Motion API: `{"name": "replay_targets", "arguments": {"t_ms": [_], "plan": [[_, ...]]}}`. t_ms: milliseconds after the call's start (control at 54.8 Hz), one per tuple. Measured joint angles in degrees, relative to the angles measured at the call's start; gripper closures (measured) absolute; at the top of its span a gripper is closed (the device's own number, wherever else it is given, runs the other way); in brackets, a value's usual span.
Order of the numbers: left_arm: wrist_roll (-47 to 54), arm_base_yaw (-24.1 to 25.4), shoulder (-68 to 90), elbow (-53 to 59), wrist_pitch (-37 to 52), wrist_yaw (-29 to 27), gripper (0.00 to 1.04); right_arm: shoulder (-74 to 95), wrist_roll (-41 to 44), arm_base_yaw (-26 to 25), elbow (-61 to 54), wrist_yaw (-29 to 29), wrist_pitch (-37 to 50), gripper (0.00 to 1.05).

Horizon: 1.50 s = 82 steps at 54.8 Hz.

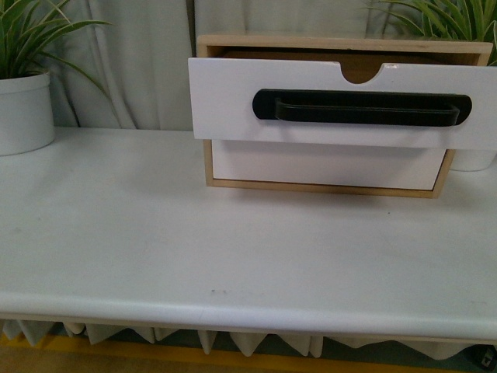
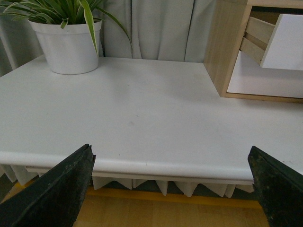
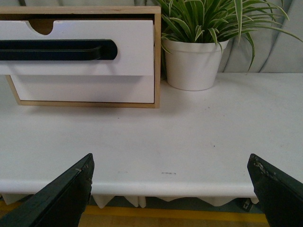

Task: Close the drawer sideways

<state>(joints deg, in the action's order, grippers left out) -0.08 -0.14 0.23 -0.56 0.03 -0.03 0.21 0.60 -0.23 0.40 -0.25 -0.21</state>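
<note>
One table (image 1: 233, 249), 1 wood-framed cabinet (image 1: 342, 43) at its far side, 2 drawers in it — the drawer (image 1: 225, 101) w/ 1 black bar handle (image 1: 363, 109), plus 1 plain white drawer (image 1: 326, 165). Potted plants: 2, i.e. left plant (image 1: 23, 109) and right plant (image 3: 191, 64). Grippers: 2 — left gripper (image 2: 170, 156), right gripper (image 3: 171, 161).

The left gripper (image 2: 170, 150) hangs before the front edge of the white table (image 2: 142, 118), its two dark fingers (image 2: 61, 189) spread wide apart with nothing between them. From the gripper, a spider plant (image 2: 57, 9) in a white pot (image 2: 71, 47) stands at eleven o'clock. The light-wood cabinet (image 2: 227, 42) stands at one o'clock, its drawer (image 2: 286, 42) pulled out. Pale curtains (image 2: 161, 28) hang at twelve, behind the table.
</note>
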Motion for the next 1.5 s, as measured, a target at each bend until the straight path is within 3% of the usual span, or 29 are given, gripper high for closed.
{"name": "replay_targets", "arguments": {"t_ms": [1351,1387,1424,1497], "plan": [[0.0,0.0,0.0,0.0,0.0,0.0,0.06,0.0,0.0,0.0,0.0,0.0,0.0,0.09],[0.0,0.0,0.1,0.0,-0.1,-0.1,0.06,0.8,0.0,0.6,0.6,1.8,-2.0,0.09],[5.1,-2.4,1.7,-1.1,-3.8,-8.0,0.06,4.1,0.0,1.4,3.1,5.1,-8.3,0.09],[17.4,-6.2,4.6,-2.2,-6.9,-18.0,0.06,8.5,0.0,1.4,4.9,4.5,-11.5,0.09]]}}
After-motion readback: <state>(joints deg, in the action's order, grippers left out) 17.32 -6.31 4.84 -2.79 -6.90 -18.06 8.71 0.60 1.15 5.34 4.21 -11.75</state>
